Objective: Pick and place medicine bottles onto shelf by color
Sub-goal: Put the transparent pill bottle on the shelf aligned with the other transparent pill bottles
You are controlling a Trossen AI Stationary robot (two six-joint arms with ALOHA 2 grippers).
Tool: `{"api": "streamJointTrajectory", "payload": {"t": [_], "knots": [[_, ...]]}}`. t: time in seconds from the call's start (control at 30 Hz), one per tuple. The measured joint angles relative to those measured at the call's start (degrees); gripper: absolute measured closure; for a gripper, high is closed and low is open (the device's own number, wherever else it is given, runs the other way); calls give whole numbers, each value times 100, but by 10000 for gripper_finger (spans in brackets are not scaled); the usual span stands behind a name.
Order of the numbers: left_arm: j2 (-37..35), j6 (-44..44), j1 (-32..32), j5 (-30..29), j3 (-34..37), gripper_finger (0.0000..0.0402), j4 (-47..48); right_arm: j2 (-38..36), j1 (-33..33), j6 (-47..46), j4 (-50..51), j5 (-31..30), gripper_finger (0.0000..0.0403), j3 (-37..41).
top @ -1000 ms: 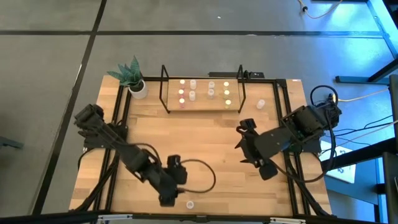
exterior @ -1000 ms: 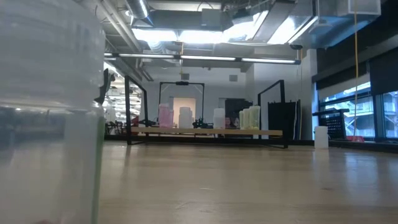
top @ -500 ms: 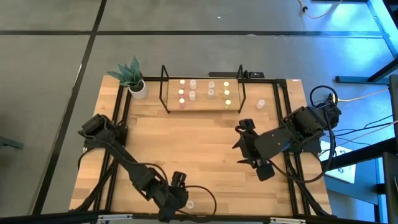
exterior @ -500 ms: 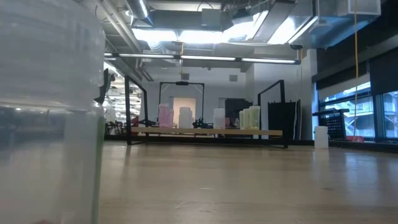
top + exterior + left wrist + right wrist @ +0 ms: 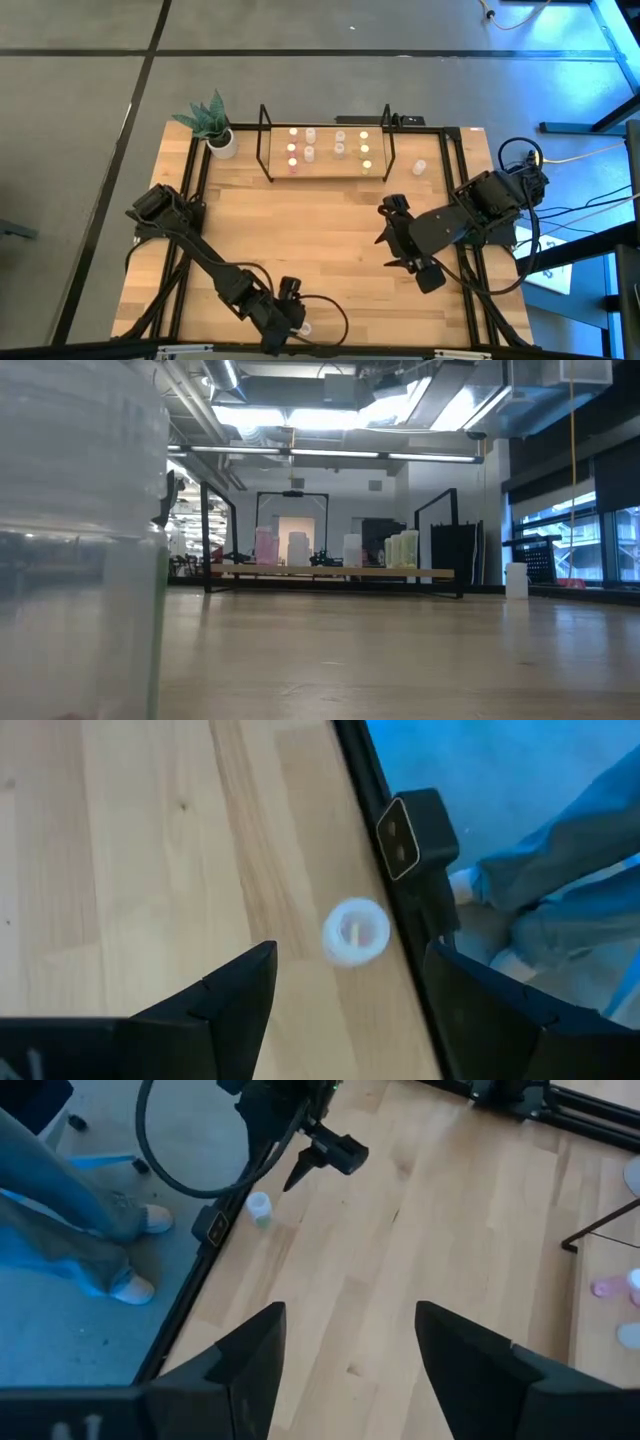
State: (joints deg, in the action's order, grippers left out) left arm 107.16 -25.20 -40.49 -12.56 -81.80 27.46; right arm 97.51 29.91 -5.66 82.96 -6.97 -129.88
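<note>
Where labels blur, bottle (image 5: 356,931), left pincer (image 5: 345,982) spread

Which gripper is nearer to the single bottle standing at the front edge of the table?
The left. The left gripper hangs open right beside the bottle, which shows between its fingers in the left wrist view. The right gripper waits open far off, closer to the shelf.

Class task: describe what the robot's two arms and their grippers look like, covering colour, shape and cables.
Both arms are black and jointed, built of blocky segments. The left gripper and right gripper each end in two dark, wedge-shaped fingers. Black cables loop beside both arms.
</note>
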Motion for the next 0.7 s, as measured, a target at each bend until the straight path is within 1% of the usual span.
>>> {"api": "streamJointTrajectory", "payload": {"t": [0.2, 0.3, 0.6, 0.7], "knots": [[-7, 177, -48, -2, 170, 154, -26, 0, 0, -2, 0, 14, 179, 0], [-9, 76, -49, 0, 313, 154, -92, 0, 0, -15, 0, 14, 179, 0], [-7, -175, -46, 2, 901, 154, -1115, 2, 0, -8, 0, 14, 179, 0], [-7, -352, -46, -38, 960, 154, -1218, 2, 0, -6, 0, 14, 179, 0]]}}
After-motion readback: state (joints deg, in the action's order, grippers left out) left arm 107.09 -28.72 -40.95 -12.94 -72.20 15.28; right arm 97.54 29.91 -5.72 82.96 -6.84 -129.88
